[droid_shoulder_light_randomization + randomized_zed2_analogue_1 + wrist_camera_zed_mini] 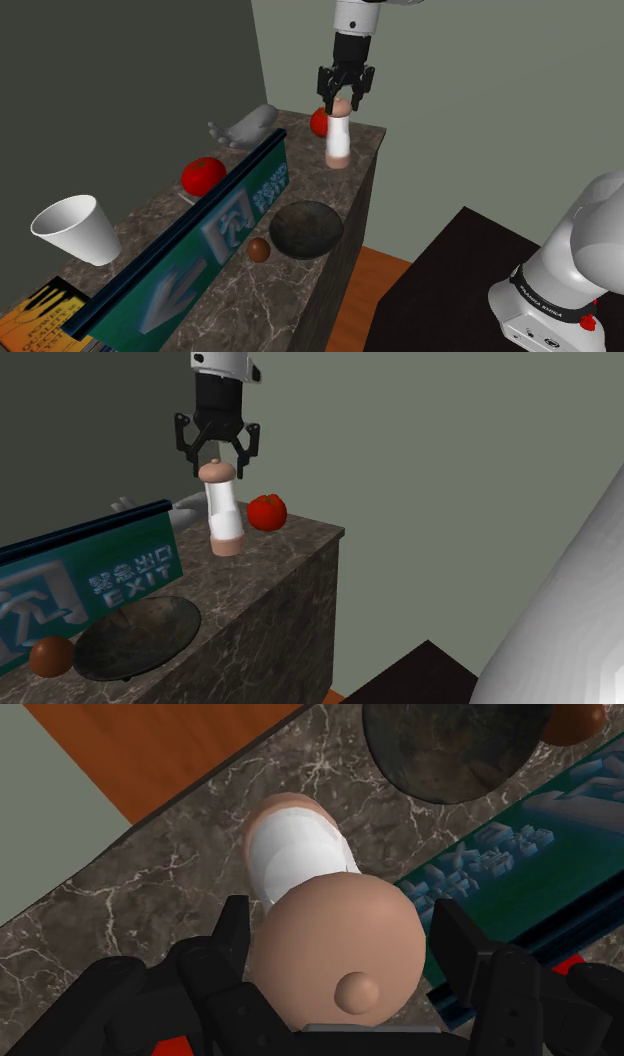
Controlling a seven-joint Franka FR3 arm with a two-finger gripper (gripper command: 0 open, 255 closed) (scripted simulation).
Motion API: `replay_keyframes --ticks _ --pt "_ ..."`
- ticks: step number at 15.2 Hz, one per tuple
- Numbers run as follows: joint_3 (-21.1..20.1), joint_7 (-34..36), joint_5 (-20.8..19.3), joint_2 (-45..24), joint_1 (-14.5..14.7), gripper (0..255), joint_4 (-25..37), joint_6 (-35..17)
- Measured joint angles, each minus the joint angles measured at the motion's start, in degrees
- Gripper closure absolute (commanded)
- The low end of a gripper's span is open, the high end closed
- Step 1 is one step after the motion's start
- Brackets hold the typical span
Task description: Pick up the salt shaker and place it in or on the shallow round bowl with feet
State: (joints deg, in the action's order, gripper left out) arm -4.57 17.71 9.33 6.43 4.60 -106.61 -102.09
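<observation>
End effector (pixel 342 919) fingers spread, straddling salt shaker (pixel 296 854) cap, seemingly not touching.

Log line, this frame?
pre-grasp | white salt shaker with tan cap on marble counter | black gripper open around cap | dark round bowl empty

The salt shaker (pixel 339 135), white-bodied with a tan cap and base, stands roughly upright near the tabletop's (pixel 270 300) edge, apparently resting on it. The dark shallow round bowl (pixel 306 229) sits nearby, upright.
</observation>
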Motion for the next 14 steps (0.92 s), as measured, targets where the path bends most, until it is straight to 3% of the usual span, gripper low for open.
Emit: replay_keyframes --ticks 9,14 --pt "-5.8 10.9 0.4 2.4 4.5 255 3.1 3.9" --pt "-9.4 17.7 0.3 1.4 7.1 255 8.0 6.8"
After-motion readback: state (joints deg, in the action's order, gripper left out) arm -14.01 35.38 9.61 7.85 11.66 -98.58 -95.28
